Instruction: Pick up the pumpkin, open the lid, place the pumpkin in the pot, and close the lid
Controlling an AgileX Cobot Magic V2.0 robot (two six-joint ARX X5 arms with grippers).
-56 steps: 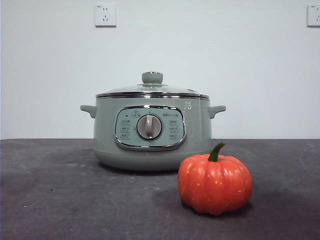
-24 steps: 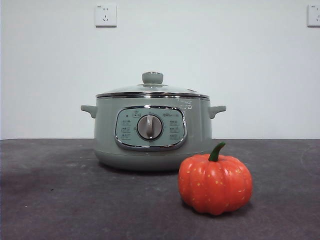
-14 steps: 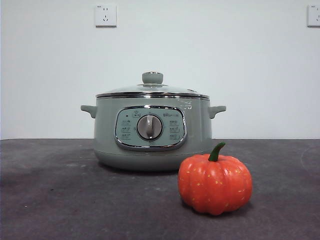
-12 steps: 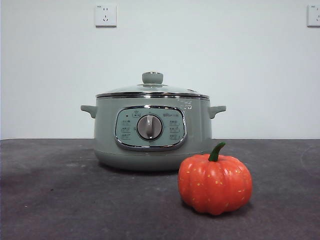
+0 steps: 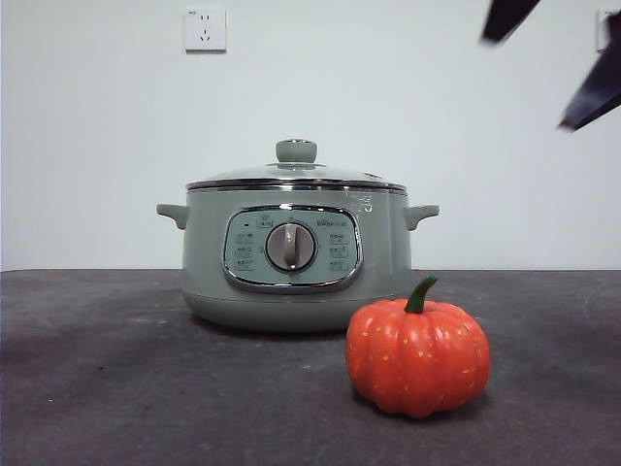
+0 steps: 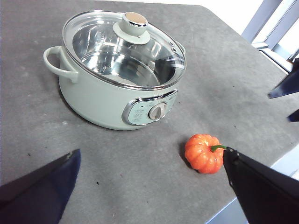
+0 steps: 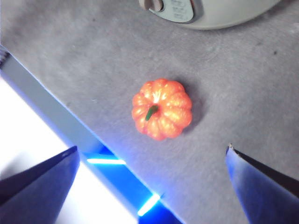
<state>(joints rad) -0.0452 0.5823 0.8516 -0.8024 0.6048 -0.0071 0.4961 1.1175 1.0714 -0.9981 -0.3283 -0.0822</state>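
Observation:
The orange-red pumpkin stands upright on the dark table, in front of the pot and to its right. The sage-green pot stands mid-table with the glass lid shut on it. My right gripper shows as two black tips at the top right, high above the pumpkin. In the right wrist view it is open, with the pumpkin below between the jaws and the pot beyond. My left gripper is open and empty, high over the table, looking down on the pot, lid and pumpkin.
The pumpkin sits close to the table's front edge, where a blue light strip shows below. The grey table spreads around the pot. A wall socket is on the white wall behind.
The right gripper's two black tips have come into the front view at the top right. The pot, lid and pumpkin have not moved.

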